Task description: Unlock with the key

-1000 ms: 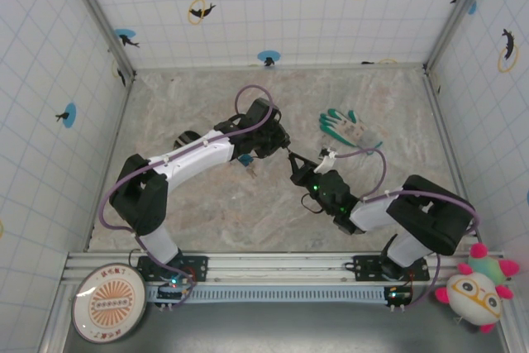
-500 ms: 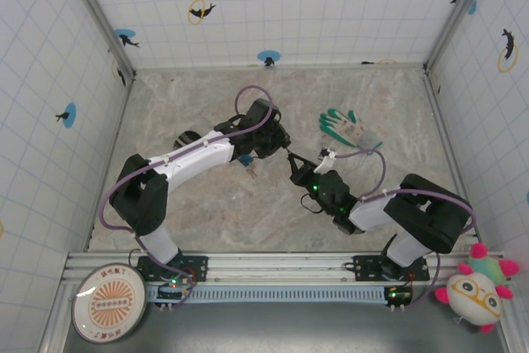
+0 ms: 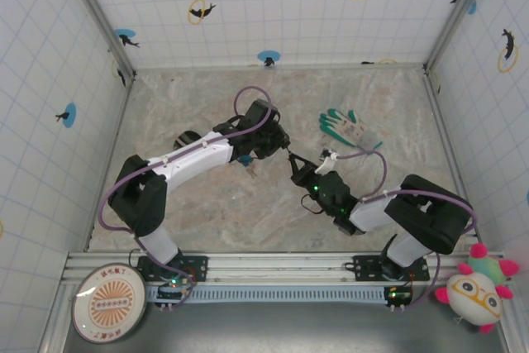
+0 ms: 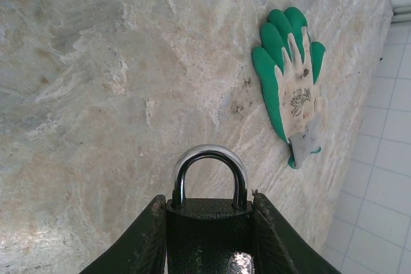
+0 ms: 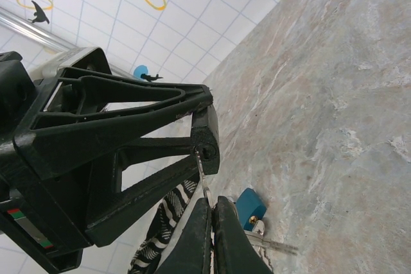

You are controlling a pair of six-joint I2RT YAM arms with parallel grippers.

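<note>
My left gripper (image 4: 209, 200) is shut on a black padlock (image 4: 209, 239), whose silver shackle (image 4: 209, 157) sticks out past the fingertips and is closed. In the right wrist view the padlock's underside (image 5: 207, 142) faces me with its round keyhole. My right gripper (image 5: 212, 202) is shut on the key (image 5: 201, 179), a thin silver blade whose tip sits at the edge of that keyhole. From above, the left gripper (image 3: 279, 145) and the right gripper (image 3: 296, 163) meet tip to tip over the middle of the floor.
A small blue padlock (image 5: 249, 205) with spare keys (image 5: 273, 243) lies on the marble floor below the grippers. A green and white glove (image 3: 351, 127) lies to the right. A dark round object (image 3: 187, 138) sits behind the left arm. Tiled walls enclose the floor.
</note>
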